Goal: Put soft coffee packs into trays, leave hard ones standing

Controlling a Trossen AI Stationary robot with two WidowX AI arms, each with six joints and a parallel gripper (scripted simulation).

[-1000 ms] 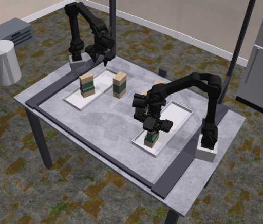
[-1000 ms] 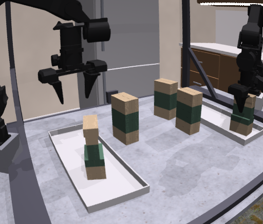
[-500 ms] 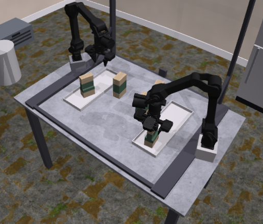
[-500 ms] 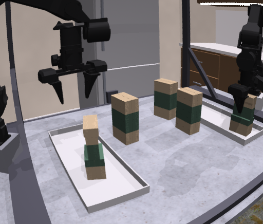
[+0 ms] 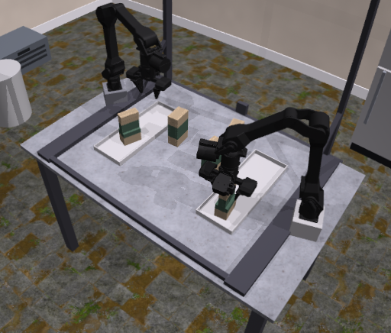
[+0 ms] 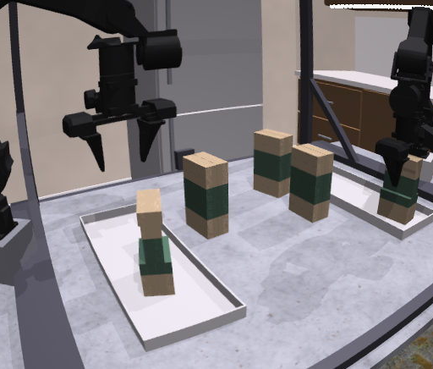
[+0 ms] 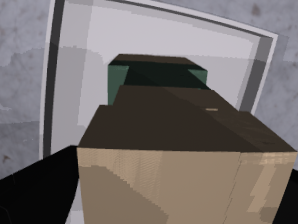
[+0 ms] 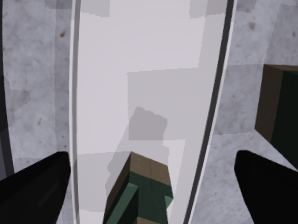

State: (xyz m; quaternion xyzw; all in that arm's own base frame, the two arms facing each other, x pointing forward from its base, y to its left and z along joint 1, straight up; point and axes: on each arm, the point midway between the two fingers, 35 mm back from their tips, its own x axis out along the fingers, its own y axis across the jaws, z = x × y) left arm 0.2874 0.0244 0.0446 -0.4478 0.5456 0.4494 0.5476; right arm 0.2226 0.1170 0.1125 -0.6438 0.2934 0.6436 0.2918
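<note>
My left gripper [image 5: 227, 191] [image 6: 408, 162] is open, its fingers on either side of the top of a tan pack with a green band [image 5: 224, 208] [image 6: 399, 195] [image 7: 186, 183]. That pack stands in the left tray [image 5: 237, 187] [image 6: 377, 199] [image 7: 160, 36]. Two more packs [image 6: 272, 162] [image 6: 311, 182] stand on the bench beside it. My right gripper [image 5: 147, 88] [image 6: 119, 148] is open and empty, high above the right tray [image 5: 138, 131] [image 6: 157, 271] [image 8: 153, 96]. A pack with pinched faces [image 5: 129, 126] [image 6: 153, 250] [image 8: 143, 209] stands in that tray. Another pack [image 5: 177, 126] [image 6: 205, 195] stands on the bench next to it.
A dark raised rail [image 5: 127, 206] runs along the bench's front and side edges. Two dark posts [image 5: 167, 38] [image 5: 352, 72] rise at the back. A small dark block [image 5: 242, 107] sits at the far edge. A grey bin [image 5: 4, 92] stands on the floor.
</note>
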